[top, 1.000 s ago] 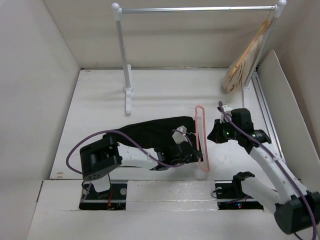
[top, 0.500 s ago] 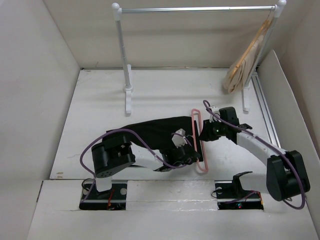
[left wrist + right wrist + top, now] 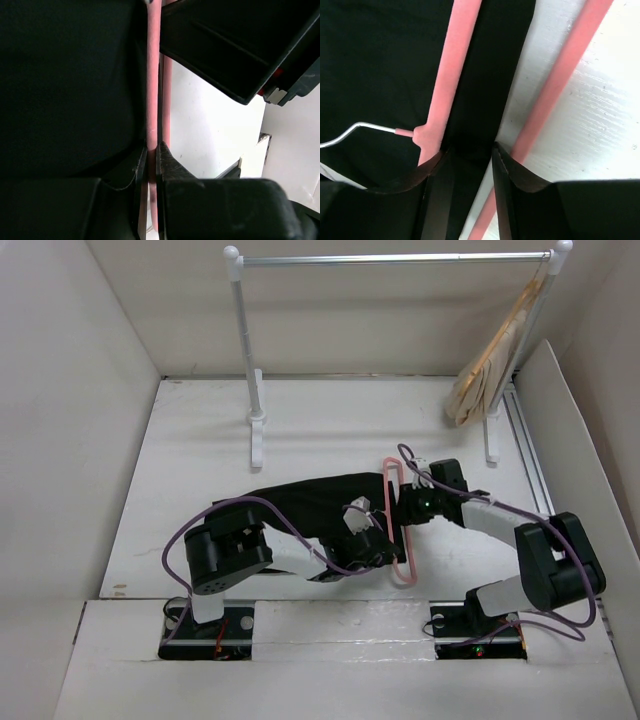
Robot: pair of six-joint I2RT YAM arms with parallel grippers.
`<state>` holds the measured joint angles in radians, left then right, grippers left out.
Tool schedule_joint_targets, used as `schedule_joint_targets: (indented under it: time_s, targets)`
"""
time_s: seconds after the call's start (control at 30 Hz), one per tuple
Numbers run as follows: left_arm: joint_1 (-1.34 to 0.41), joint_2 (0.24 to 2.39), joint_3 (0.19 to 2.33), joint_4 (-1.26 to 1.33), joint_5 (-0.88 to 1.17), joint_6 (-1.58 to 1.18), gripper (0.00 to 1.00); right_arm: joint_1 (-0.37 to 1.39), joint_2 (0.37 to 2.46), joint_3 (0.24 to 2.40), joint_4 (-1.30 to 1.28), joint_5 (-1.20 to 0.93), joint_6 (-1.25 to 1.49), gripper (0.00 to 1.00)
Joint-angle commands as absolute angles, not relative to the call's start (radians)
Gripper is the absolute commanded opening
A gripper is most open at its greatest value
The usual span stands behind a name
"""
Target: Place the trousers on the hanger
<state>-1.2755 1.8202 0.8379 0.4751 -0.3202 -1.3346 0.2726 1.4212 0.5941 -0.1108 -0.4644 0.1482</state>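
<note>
The black trousers [image 3: 305, 502] lie fairly flat in the middle of the table. The pink hanger [image 3: 402, 540] lies at their right end, with cloth reaching between its two bars. My left gripper [image 3: 376, 552] is shut on one pink bar [image 3: 152, 100], and its jaws pinch it tight in the left wrist view [image 3: 152, 146]. My right gripper [image 3: 408, 506] is open at the hanger's upper part. In the right wrist view its jaws [image 3: 467, 150] straddle a strip of the trousers [image 3: 487, 75] between the hanger's bars [image 3: 455, 65]. The hanger's metal hook [image 3: 350, 132] lies on the cloth.
A white clothes rack [image 3: 390, 258] stands at the back, its left post [image 3: 246, 350] on a foot. A beige garment on a hanger hangs at its right end. White walls close in the table on both sides, and a metal rail [image 3: 530, 460] runs along the right.
My right gripper has moved left and down onto the hanger and the trousers' edge. The hanger has shifted slightly left. My left gripper keeps its hold on the pink bar.
</note>
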Motion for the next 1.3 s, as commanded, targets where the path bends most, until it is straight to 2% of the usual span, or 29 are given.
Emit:
schedule_joint_targets:
  time_s: [0.0,0.1,0.17,0.2,0.23,0.27,0.47,0.67,0.9,1.13,1.27]
  targets:
    - [-1.270,1.830,0.847,0.449,-0.328,-1.310,0.00,0.297,1.428,0.560,-0.022,-0.451,0.182,0.42]
    - [-1.270,1.829,0.839,0.454,-0.325,-1.308,0.00,0.319,1.445,0.540,0.029,-0.436,0.202,0.46]
    - [-1.261,1.830,0.836,0.454,-0.322,-1.307,0.00,0.319,1.457,0.512,0.073,-0.483,0.222,0.34]
    - [-1.261,1.829,0.835,0.453,-0.321,-1.307,0.00,0.319,1.472,0.506,0.090,-0.495,0.233,0.11]
    - [-1.261,1.829,0.833,0.449,-0.321,-1.307,0.00,0.319,1.476,0.505,0.094,-0.497,0.235,0.03]
    - [-1.261,1.827,0.831,0.446,-0.321,-1.307,0.00,0.319,1.473,0.503,0.094,-0.495,0.238,0.00]
    - [-1.252,1.792,0.796,0.425,-0.334,-1.299,0.00,0.259,1.329,0.521,0.016,-0.471,0.229,0.00]
    - [-1.243,1.732,0.741,0.367,-0.367,-1.278,0.00,0.160,1.165,0.575,-0.181,-0.431,0.146,0.00]
    - [-1.224,1.615,0.618,0.278,-0.400,-1.264,0.00,0.011,1.131,0.580,-0.268,-0.480,0.061,0.00]
    - [-1.224,1.448,0.512,0.180,-0.448,-1.284,0.00,-0.046,1.164,0.583,-0.273,-0.479,0.023,0.00]
    - [-1.224,1.385,0.520,0.083,-0.482,-1.301,0.00,-0.072,1.172,0.571,-0.255,-0.469,0.020,0.00]
